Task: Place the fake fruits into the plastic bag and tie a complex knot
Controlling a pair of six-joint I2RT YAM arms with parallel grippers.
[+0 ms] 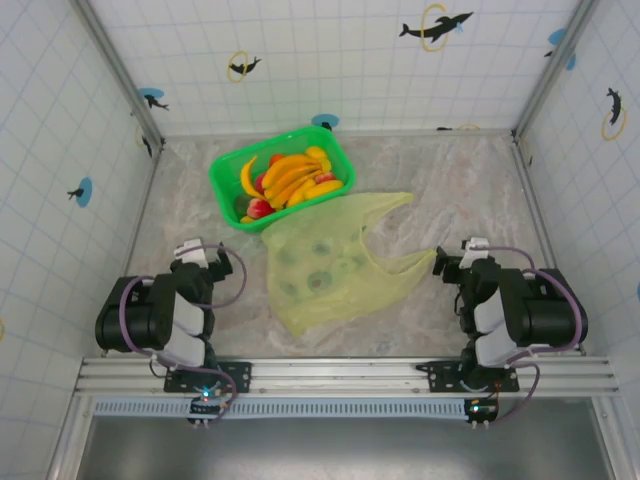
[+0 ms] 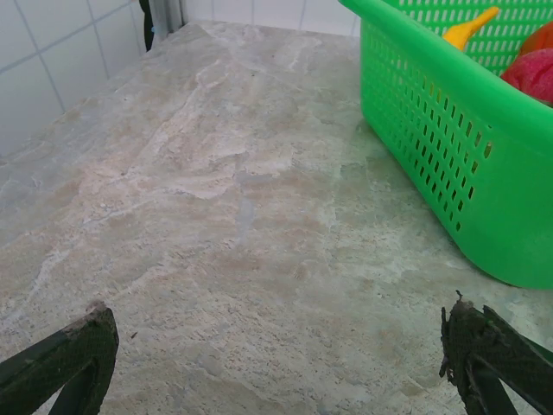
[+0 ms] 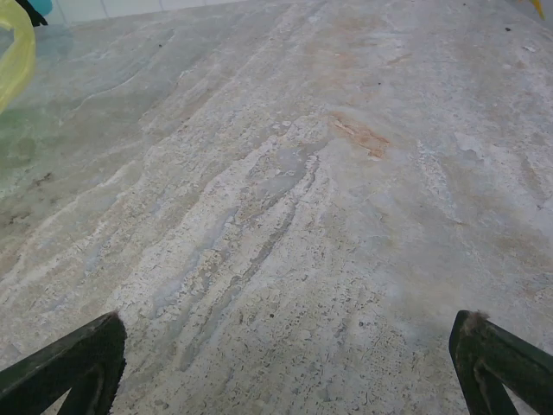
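fake fruits (image 1: pixel 290 180) lie heaped in the green basket (image 1: pixel 222 185) at the far side of the table (image 1: pixel 470 190), left of centre: you see curved yellow-orange bananas stacked across each other and a few red pieces at the near-left end. your plastic bag (image 1: pixel 325 270) lies flat and crinkled on the table just in front of the basket. its far edge reaches the basket's near right corner, though you cannot tell whether the two touch. one handle loop stretches off to the right and ends just beside the right gripper (image 1: pixel 455 262). the left gripper (image 1: pixel 205 258) sits near the bag's left edge but apart from it, close to the near left of the basket. in your left wrist view the left gripper (image 2: pixel 278 346) has its fingers spread wide with nothing but bare stone between them. the basket's (image 2: pixel 449 156) perforated wall rises at the right, with a yellow banana tip (image 2: pixel 471 26) and a red fruit (image 2: pixel 531 73) showing above the rim. in your right wrist view the right gripper (image 3: pixel 285 346) is likewise spread wide over bare table, gripping nothing, with a sliver of the bag (image 3: pixel 13 52) at the upper left corner.
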